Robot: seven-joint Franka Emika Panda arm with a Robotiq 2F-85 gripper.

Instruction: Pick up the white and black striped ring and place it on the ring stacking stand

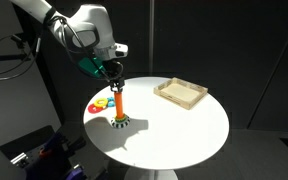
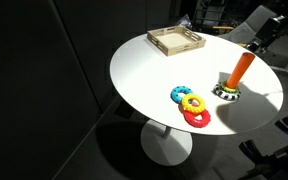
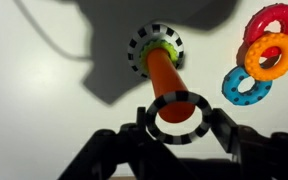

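Note:
My gripper (image 3: 179, 120) is shut on the white and black striped ring (image 3: 174, 138), one finger on each side of it. The ring hangs level right over the top of the orange peg of the ring stacking stand (image 3: 162, 72), and the peg's tip shows through its hole. A striped and green collar lies around the foot of the peg (image 3: 154, 42). In both exterior views the gripper (image 1: 112, 70) is directly above the upright stand (image 1: 118, 106) (image 2: 241, 68) on the round white table.
A red ring (image 3: 274, 20), a yellow ring (image 3: 272, 55) and a blue ring (image 3: 246, 86) lie clustered beside the stand, also in an exterior view (image 2: 192, 105). A shallow wooden tray (image 1: 169, 97) (image 2: 164, 49) sits at the table's far side. The table edge is close to the stand.

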